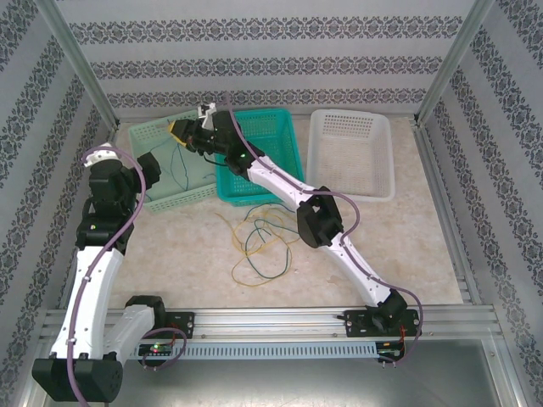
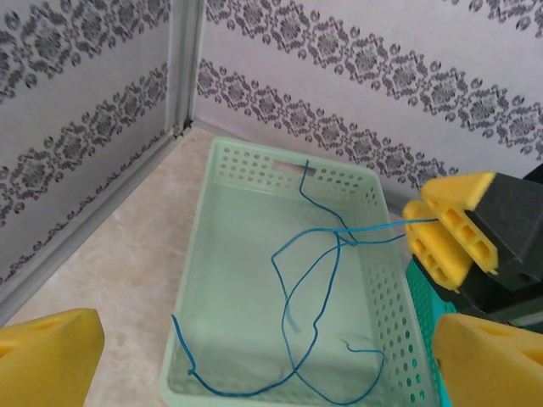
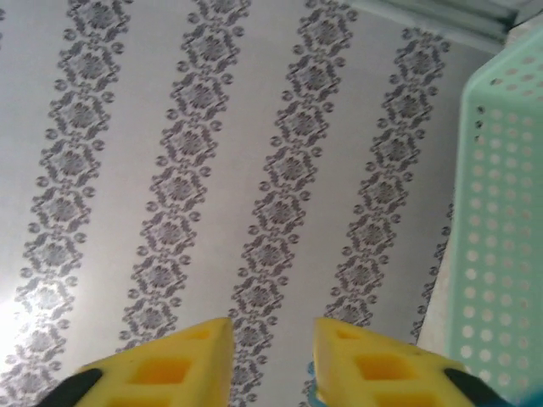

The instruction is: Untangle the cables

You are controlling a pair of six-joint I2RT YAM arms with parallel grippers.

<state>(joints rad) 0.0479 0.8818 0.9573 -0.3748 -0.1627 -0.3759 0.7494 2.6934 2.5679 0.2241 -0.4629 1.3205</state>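
A blue cable [image 2: 316,292] lies in loose loops inside the pale green basket [image 2: 199,280]. One strand of it runs up over the basket's right rim to my right gripper [image 2: 441,233]. That gripper [image 3: 271,335] hovers over the basket's back right corner [image 1: 181,129], its yellow fingers apart, with a sliver of blue beside the right finger [image 3: 373,365]. My left gripper [image 2: 267,326] hangs wide open above the near end of the basket, holding nothing. A tangle of yellow, dark green and blue cables [image 1: 263,242] lies on the table in front of the baskets.
A teal basket [image 1: 276,127] stands right of the pale green one, under my right arm. A white basket [image 1: 352,157] sits at the back right. Patterned walls close in the back and both sides.
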